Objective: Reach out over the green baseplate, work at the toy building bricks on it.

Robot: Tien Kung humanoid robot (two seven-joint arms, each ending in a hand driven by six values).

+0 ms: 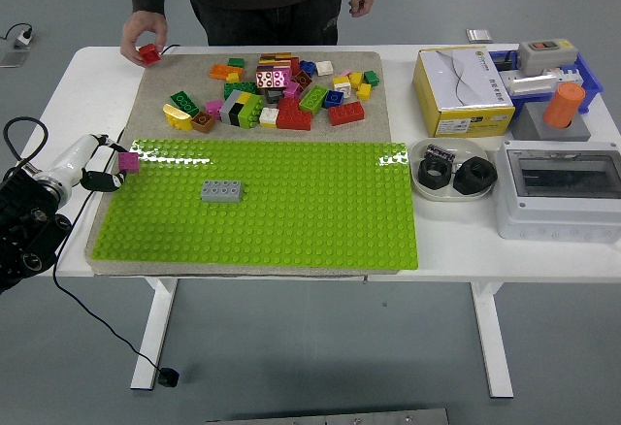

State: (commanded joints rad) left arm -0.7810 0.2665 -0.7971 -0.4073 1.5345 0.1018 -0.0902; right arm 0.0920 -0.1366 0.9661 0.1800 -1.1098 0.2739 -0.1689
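- The robot's left hand point(97, 171) pinched a small magenta plastic brick point(128, 161) just off the left edge of the bright green studded baseplate point(291, 221).
- A grey flat brick point(221, 190) sat on the plate's left part (well apart from the hand).
- A person's hand point(143, 39) gripped a red brick point(148, 53) at the white table's point(87, 95) far left.

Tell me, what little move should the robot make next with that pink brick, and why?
Probably carry the pink brick a little to the right, in over the baseplate, then lower it. The left hand holds the brick right at the plate's left edge, not pressed onto the studs as far as I can tell. Only a grey brick sits on the plate, so there is free space.
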